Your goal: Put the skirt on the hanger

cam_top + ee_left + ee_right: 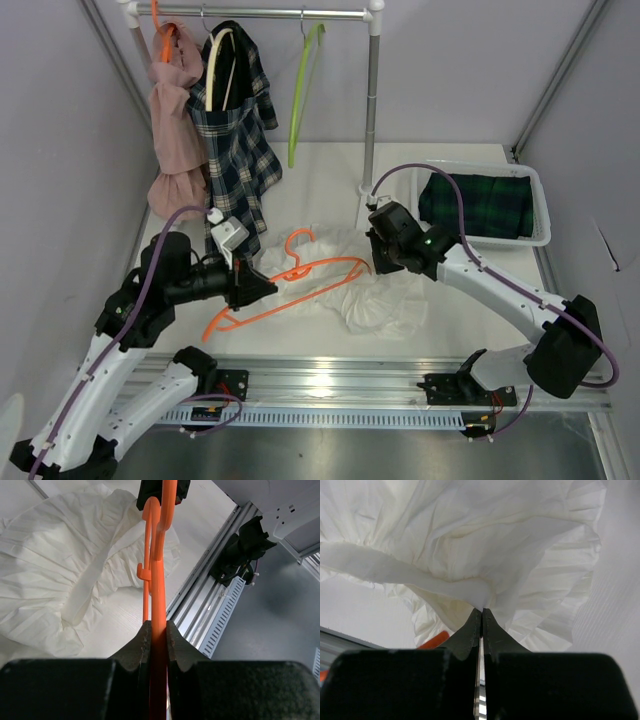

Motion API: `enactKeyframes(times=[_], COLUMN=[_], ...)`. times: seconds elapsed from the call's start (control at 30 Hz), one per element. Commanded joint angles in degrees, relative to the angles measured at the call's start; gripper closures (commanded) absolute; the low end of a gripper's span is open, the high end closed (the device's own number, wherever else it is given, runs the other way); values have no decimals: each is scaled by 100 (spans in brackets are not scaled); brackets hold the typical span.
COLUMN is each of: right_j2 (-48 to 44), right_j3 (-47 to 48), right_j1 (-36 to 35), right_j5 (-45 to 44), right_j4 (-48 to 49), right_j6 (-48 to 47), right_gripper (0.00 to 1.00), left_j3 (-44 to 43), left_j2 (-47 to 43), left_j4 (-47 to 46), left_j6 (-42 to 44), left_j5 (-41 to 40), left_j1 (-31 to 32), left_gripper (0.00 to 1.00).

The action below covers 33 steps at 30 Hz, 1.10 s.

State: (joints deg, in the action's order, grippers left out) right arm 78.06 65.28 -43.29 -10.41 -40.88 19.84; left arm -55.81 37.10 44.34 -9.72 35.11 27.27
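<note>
A white pleated skirt (385, 300) lies crumpled on the table in the middle. An orange hanger (290, 285) lies across it, its hook pointing away. My left gripper (262, 288) is shut on the hanger's bar (159, 605) and holds it above the skirt (55, 580). My right gripper (377, 262) is shut on the skirt's waistband (475, 592) and lifts that edge a little. A bit of the orange hanger (434, 641) shows under the fabric in the right wrist view.
A clothes rail (270, 14) at the back carries a pink garment (175, 130), a plaid dress (235, 140) and an empty green hanger (303, 90). A white basket (540, 215) with dark plaid cloth stands at the back right. The metal rail (380, 385) runs along the near edge.
</note>
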Motion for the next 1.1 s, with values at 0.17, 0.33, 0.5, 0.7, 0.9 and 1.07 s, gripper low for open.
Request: enactKeyframes(times=[0.17, 0.33, 0.5, 0.7, 0.9, 1.07], right_j2=[-318, -353, -379, -397, -432, -485], right_j3=[100, 29, 11, 151, 363, 372], right_j1=[-127, -154, -180, -189, -224, -303], right_j5=[-22, -13, -48, -136, -136, -127], right_j4=[-104, -69, -60, -104, -235, -297], right_j6=[3, 29, 47, 21, -32, -50], right_gripper=[99, 98, 99, 98, 98, 98], left_j3=[27, -26, 44, 211, 220, -192], left_j2=[157, 157, 210, 332, 525, 763], left_j4=[-593, -602, -566, -610, -829, -936], left_j6=[-189, -215, -189, -215, -232, -154], left_j5=[-338, -374, -347, -382, -637, -936], left_j1=[200, 226, 253, 481, 569, 578], left_gripper=[100, 100, 100, 100, 100, 100])
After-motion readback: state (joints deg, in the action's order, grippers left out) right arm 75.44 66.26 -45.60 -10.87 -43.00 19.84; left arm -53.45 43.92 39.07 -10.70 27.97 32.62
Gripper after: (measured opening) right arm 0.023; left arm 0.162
